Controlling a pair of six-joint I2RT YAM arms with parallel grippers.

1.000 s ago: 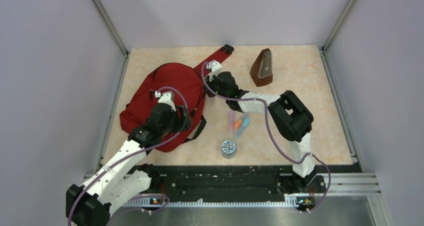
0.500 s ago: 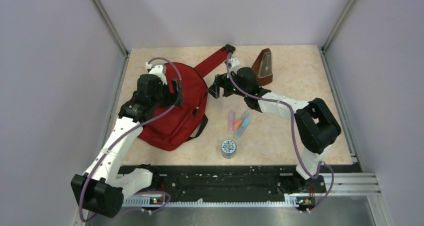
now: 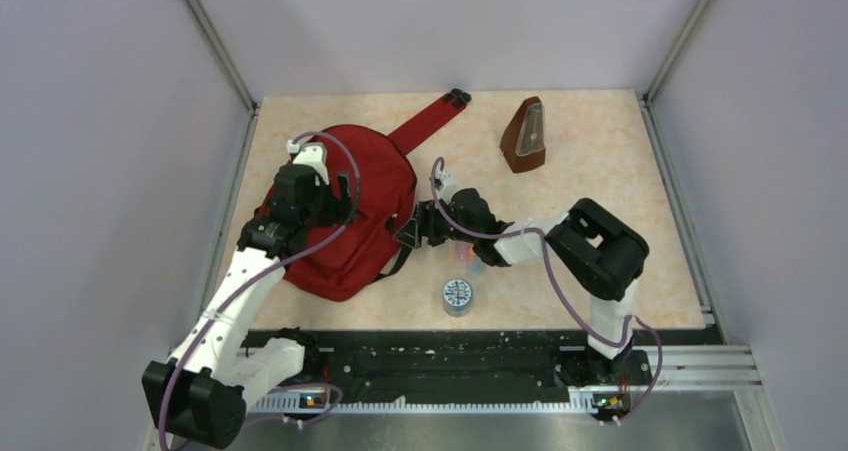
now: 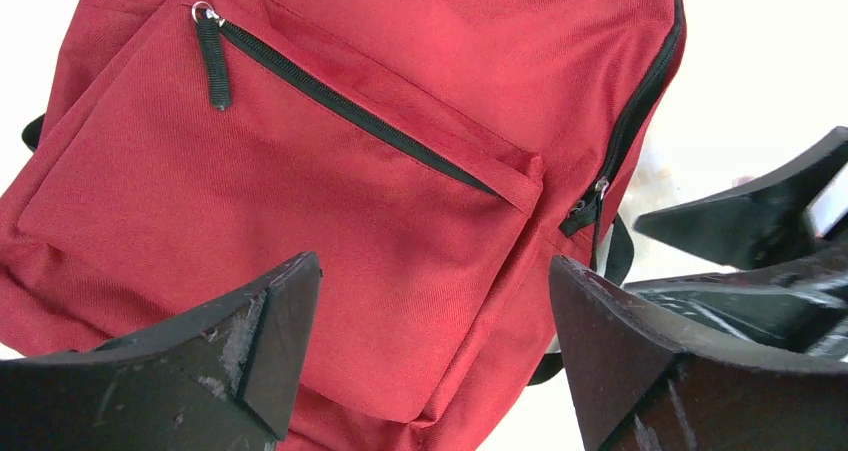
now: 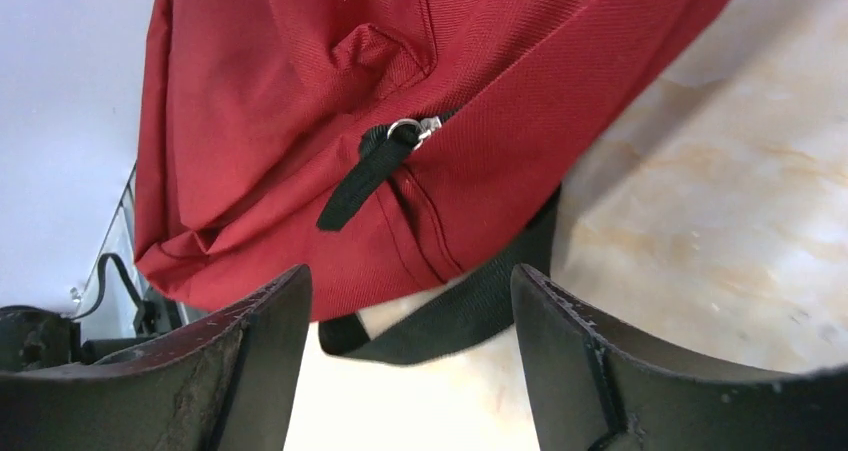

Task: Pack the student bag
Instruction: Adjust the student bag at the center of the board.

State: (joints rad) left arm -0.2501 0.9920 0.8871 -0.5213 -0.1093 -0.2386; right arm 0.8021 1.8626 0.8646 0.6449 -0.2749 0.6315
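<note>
Red fabric backpack with black zips and trim lies flat on the marbled beige worktop, and both arms bend toward it! Left tool hovers right above the front panel, fingers spread wide, nothing between them. The closed front-pocket zip runs slantwise ahead of it. Right tool sits low on the opposite side, jaws likewise spread and empty, pointing at the bag's side wall just off the worktop.

Now the bit that matters: the black webbing zip pull of the main compartment hangs on the wall facing the right tool, just ahead of its fingertips and a touch above their line. The strip lies slanted, not square to the jaws. From the left tool that same pull sits off to the right, just ahead of its right-hand finger, at the bag's rim. So the right arm is the nearer one by my reckoning, and the left looks better placed to pin the fabric.

Bag's long axis runs away from the arm bases, a padded strap trailing beyond. Main zip looks shut, so no packing yet, I'd judge. Behind the right tool wait a round tin and some coloured markers, half hidden by the arm. A brown pyramid-shaped metronome stands well apart.
</note>
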